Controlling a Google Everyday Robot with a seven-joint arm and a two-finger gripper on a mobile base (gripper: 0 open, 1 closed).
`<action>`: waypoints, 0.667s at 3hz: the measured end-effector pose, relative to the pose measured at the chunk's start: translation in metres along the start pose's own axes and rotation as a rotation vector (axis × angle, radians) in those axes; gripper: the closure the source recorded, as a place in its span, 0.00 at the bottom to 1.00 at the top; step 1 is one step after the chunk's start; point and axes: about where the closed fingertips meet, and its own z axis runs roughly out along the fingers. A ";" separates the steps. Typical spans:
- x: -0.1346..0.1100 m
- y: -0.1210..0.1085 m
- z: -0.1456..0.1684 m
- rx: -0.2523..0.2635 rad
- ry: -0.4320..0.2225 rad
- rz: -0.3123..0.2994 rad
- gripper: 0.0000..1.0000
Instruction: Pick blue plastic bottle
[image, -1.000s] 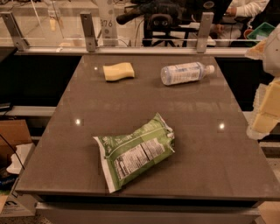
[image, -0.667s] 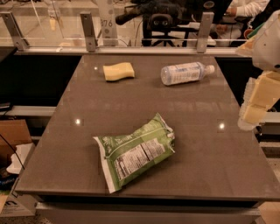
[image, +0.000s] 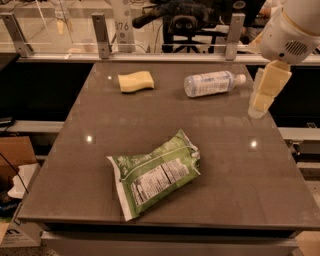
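Observation:
The blue plastic bottle (image: 212, 83) lies on its side at the far right of the dark table (image: 100, 150), its white cap pointing right. It is clear with a pale blue-and-white label. My gripper (image: 261, 102) hangs from the white arm at the right table edge, just right of the bottle's cap and a little nearer to me, above the table surface. It holds nothing that I can see.
A yellow sponge (image: 135, 81) lies at the far left-centre. A green snack bag (image: 152, 173) lies near the front middle. A glass barrier with metal posts (image: 100, 34) runs along the far edge. Cardboard boxes (image: 12, 165) sit on the floor left.
My arm and gripper have moved leftward and farther over the table's right edge, closer to the bottle. The bottle, sponge and bag have not moved.

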 end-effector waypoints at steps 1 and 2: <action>-0.001 -0.042 0.021 0.004 -0.011 -0.023 0.00; 0.002 -0.077 0.042 0.000 -0.029 -0.051 0.00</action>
